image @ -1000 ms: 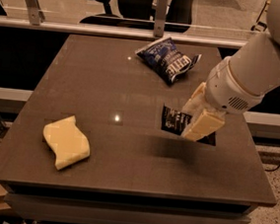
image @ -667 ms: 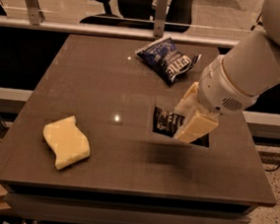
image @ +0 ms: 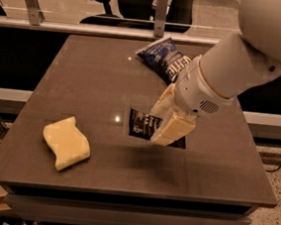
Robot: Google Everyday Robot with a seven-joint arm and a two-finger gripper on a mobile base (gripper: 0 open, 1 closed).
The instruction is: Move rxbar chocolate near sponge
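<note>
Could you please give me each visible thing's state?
Pale yellow foam sponge: lying flat, front-left.
Crinkled blue chip bag: lying near back edge of dark table.
Small black rxbar chocolate wrapper: gripped, apart from sponge.
Cream two-finger gripper: mid-table, shut on rxbar chocolate wrapper.

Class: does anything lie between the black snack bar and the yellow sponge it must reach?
Nothing visible does. The gripper holds the snack bar right of centre; only bare table lies between it and the sponge at front left. The chip bag sits behind, off that path.
</note>
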